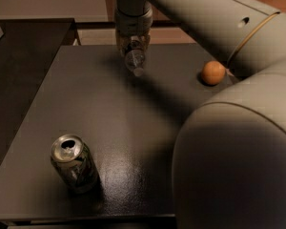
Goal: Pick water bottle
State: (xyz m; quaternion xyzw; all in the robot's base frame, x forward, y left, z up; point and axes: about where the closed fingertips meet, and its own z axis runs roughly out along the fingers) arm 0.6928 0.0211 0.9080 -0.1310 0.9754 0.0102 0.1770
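Observation:
The water bottle (135, 60) is a small clear ribbed bottle with a white cap pointing toward me, at the far middle of the dark table (76, 104). My gripper (132, 44) hangs from the big beige arm and is shut on the bottle. The bottle is lifted off the table, its shadow spread beneath it.
A shiny silver drink can (74, 163) stands upright at the near left of the table. An orange ball (213, 73) lies at the far right, beside my arm. My arm's beige bulk (233, 147) covers the right side of the view. Another dark surface (24, 56) lies left.

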